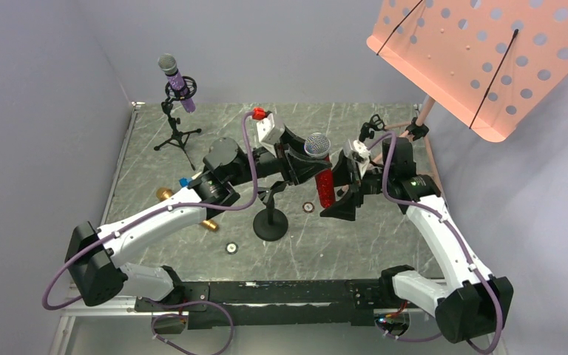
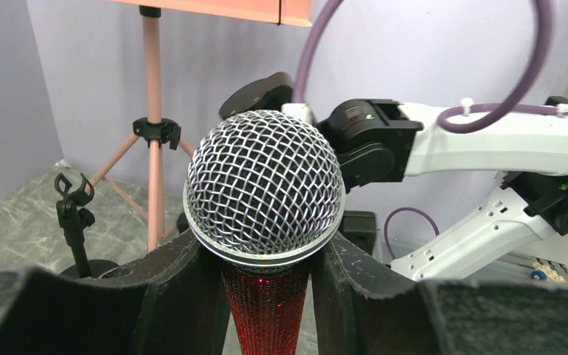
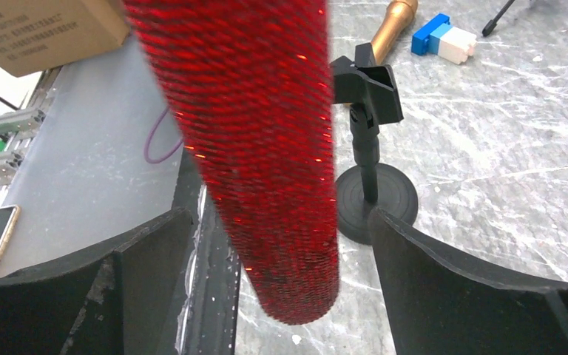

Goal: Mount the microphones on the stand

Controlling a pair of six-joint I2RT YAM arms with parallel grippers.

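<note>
The red glitter microphone [image 1: 325, 185] hangs upright over the table's middle, its silver mesh head [image 2: 264, 185] on top. My left gripper [image 2: 266, 260] is shut on its neck just under the head. Around the lower handle [image 3: 266, 148] stands my right gripper [image 3: 281, 248], open, with gaps on both sides. A round-base stand [image 3: 376, 194] with an empty clip [image 3: 368, 81] sits on the table just to the left. The purple microphone [image 1: 177, 80] is clipped in a tripod stand [image 1: 177, 133] at the back left. The gold microphone [image 3: 393, 21] lies on the table, partly under my left arm.
A pink perforated music stand [image 1: 488, 59] rises at the back right on a tripod [image 2: 155, 137]. Another small clip stand [image 2: 74, 214] is near it. A blue-and-white block [image 3: 444, 38] lies by the gold microphone. Two small discs [image 1: 231, 248] rest on the table.
</note>
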